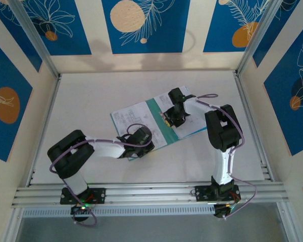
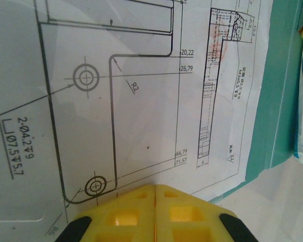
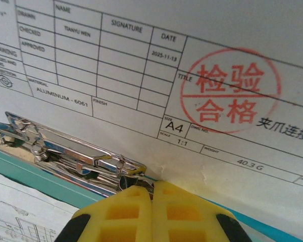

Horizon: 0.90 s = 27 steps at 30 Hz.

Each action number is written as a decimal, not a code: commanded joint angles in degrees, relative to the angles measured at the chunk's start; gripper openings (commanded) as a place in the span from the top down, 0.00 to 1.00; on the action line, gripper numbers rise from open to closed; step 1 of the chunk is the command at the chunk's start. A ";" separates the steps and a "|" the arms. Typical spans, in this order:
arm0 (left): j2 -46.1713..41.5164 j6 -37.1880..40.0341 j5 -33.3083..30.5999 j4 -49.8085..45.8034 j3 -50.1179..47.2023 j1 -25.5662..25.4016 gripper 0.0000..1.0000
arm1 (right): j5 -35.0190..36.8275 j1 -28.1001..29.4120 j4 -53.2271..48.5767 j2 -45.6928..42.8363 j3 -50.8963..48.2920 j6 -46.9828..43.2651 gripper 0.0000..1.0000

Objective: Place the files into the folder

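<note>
The teal-green folder [image 1: 157, 121] lies open in the middle of the table with the files, white printed sheets [image 1: 134, 117], on it. My left gripper [image 1: 143, 138] is shut, its yellow fingertips [image 2: 141, 194] resting on a sheet with a technical drawing [image 2: 141, 101]; the folder's teal edge [image 2: 280, 101] shows to the right. My right gripper [image 1: 168, 119] is shut too. Its tips [image 3: 152, 184] sit against the end of the folder's metal clip [image 3: 65, 148] and the lower edge of a sheet with a title block and a red stamp [image 3: 141, 75]. Teal card [image 3: 20, 171] runs under the clip.
An aluminium rail [image 1: 151, 191] crosses the near edge, with both arm bases on it. Blue-and-cream walls close in the table at the back and sides. Bare white tabletop [image 1: 116, 88] lies behind the folder, and more at the left front [image 1: 45, 151].
</note>
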 commanded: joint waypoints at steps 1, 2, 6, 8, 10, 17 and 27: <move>1.42 0.84 0.64 -3.71 -0.22 0.72 0.93 | 7.39 1.10 -13.59 13.89 -6.81 2.67 1.00; 1.42 0.87 0.64 -3.71 -0.22 0.80 0.93 | 7.27 1.19 -13.57 13.94 -6.66 2.63 1.00; 1.48 0.97 0.82 -3.62 -0.31 0.81 0.93 | 7.08 1.55 -13.78 13.90 -5.50 2.42 1.00; 1.45 0.95 0.90 -3.52 -0.31 0.90 0.93 | 6.99 1.82 -13.99 13.98 -4.96 2.27 1.00; 1.52 0.96 1.03 -3.44 -0.23 0.90 0.93 | 6.52 2.00 -14.01 14.22 -4.44 2.24 1.00; 1.71 1.47 1.52 -3.53 0.13 0.97 0.93 | 5.30 2.25 -13.59 13.82 -3.65 1.91 0.93; 1.79 1.65 1.76 -3.78 0.30 1.07 0.93 | 3.66 2.33 -12.40 13.63 -3.01 1.65 0.85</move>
